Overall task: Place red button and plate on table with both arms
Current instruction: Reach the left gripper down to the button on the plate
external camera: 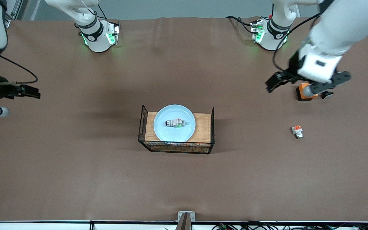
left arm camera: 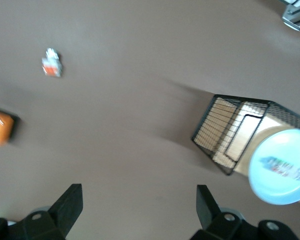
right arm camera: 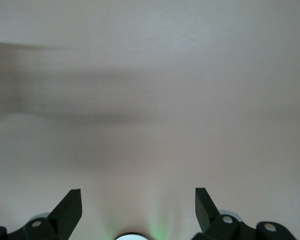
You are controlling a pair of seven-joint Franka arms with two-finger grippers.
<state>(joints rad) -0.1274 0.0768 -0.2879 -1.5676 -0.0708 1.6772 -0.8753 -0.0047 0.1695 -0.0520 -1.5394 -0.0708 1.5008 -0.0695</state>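
Note:
The pale-blue plate (external camera: 166, 134) (left arm camera: 275, 192) rests on the wooden top of a black wire basket (external camera: 203, 127) (left arm camera: 230, 135) at the middle of the brown table (external camera: 75, 166). The red button (external camera: 174, 123) (left arm camera: 285, 169), whitish with a green mark, lies on its side in the plate. My left gripper (external camera: 308, 82) (left arm camera: 139, 202) hangs open and empty over the table at the left arm's end, above an orange box. My right gripper (external camera: 30, 91) (right arm camera: 138, 202) is open over bare table at the right arm's end. Neither gripper touches the plate or the button.
An orange box with a hole (external camera: 304, 91) (left arm camera: 0, 127) sits under my left hand. A small part with an orange-red block (external camera: 297, 131) (left arm camera: 52, 64) lies nearer the front camera than the box. The basket's wire end walls rise above its top.

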